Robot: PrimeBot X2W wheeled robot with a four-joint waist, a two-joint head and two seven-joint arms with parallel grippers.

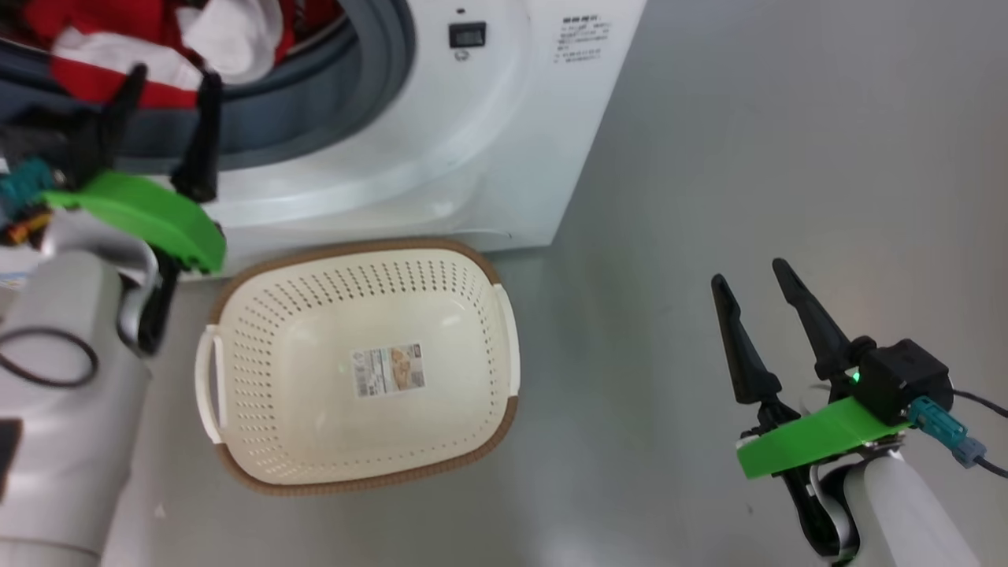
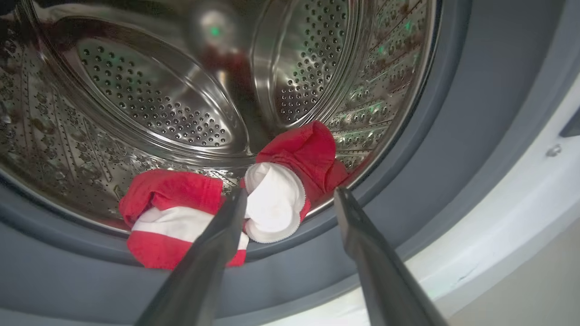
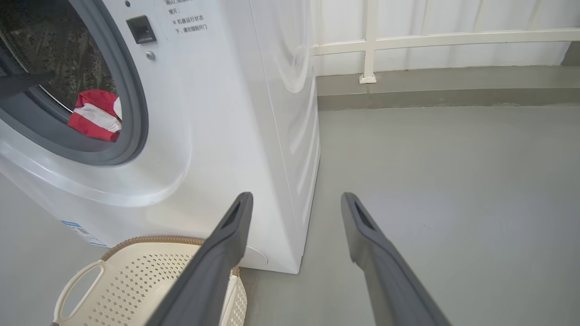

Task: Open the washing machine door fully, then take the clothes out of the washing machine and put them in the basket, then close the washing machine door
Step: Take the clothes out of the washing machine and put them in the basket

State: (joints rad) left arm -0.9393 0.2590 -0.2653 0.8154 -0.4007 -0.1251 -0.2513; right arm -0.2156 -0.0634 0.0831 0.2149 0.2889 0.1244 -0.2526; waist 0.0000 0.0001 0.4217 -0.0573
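The white washing machine point(image 1: 441, 157) stands at the top left with its drum mouth uncovered; its door is out of view. Red and white clothes point(image 1: 142, 47) lie at the drum's lower lip, resting on the grey rubber ring point(image 2: 408, 190). In the left wrist view the clothes point(image 2: 272, 194) show as two bundles against the steel drum. My left gripper point(image 1: 175, 79) is open, its tips just in front of the clothes point(image 3: 95, 115), holding nothing. On the floor in front of the machine sits the cream basket point(image 1: 236, 354), with nothing in it. My right gripper point(image 1: 752, 276) hangs open over bare floor, right of the basket point(image 3: 149, 280).
Grey floor point(image 1: 787, 157) stretches to the right of the machine. A white railing point(image 3: 408, 40) and a low kerb run along the back wall. The basket nearly touches the machine's front base.
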